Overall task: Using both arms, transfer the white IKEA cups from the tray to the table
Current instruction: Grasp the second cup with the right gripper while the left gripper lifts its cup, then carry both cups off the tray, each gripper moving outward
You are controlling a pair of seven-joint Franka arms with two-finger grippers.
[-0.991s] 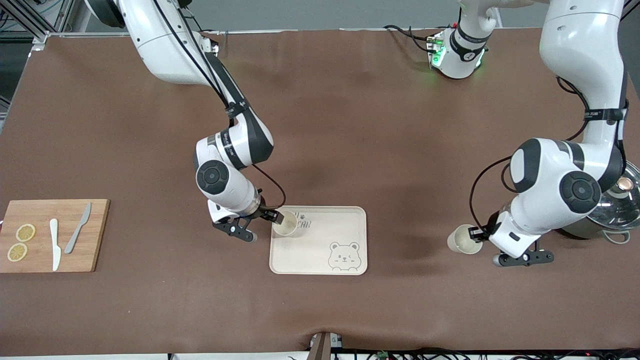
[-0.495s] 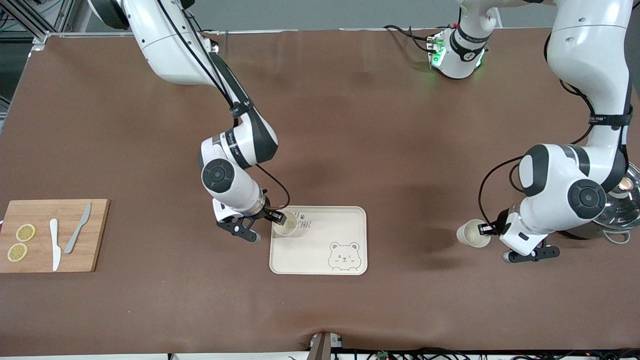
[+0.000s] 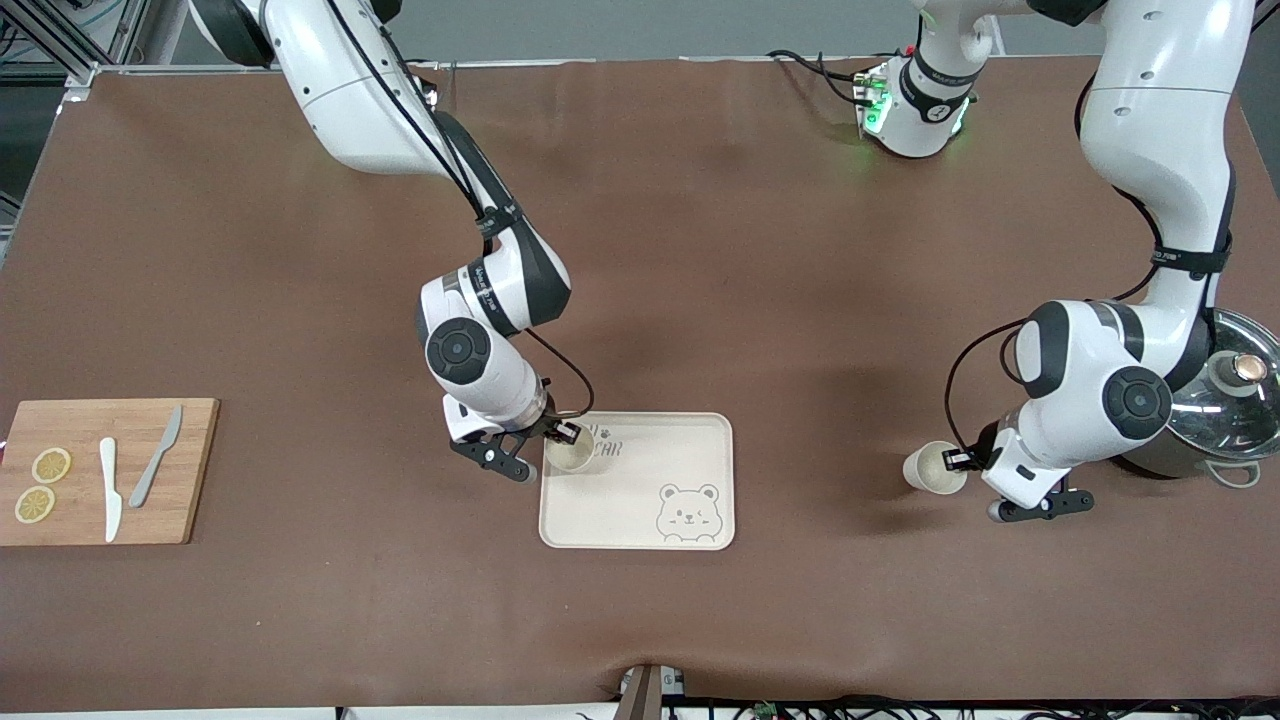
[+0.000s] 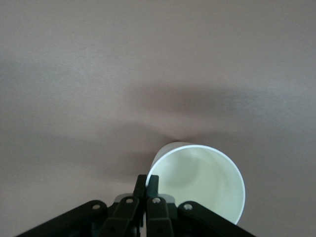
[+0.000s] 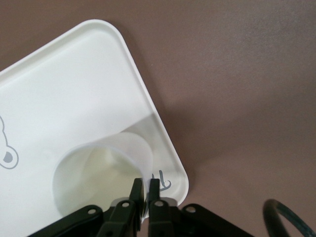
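Cup rim [image 3: 570, 452] pinched in my right end effector [image 3: 566, 433], upright at tray [image 3: 700, 435] corner; my left end effector [image 3: 960, 460] holds second cup [image 3: 928, 470] over worktop [image 3: 700, 250].

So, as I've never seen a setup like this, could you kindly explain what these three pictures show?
Two white robot arms work at a brown table. One picture looks down from a high camera facing them; the other two come from cameras on each arm's wrist. The right gripper has shut on the rim of a cup standing in a corner of the bear tray. The left gripper holds the other cup by its rim, off the tray, toward the left arm's end of the table. Also there: a cutting board with two knives and lemon slices, and a lidded steel pot.
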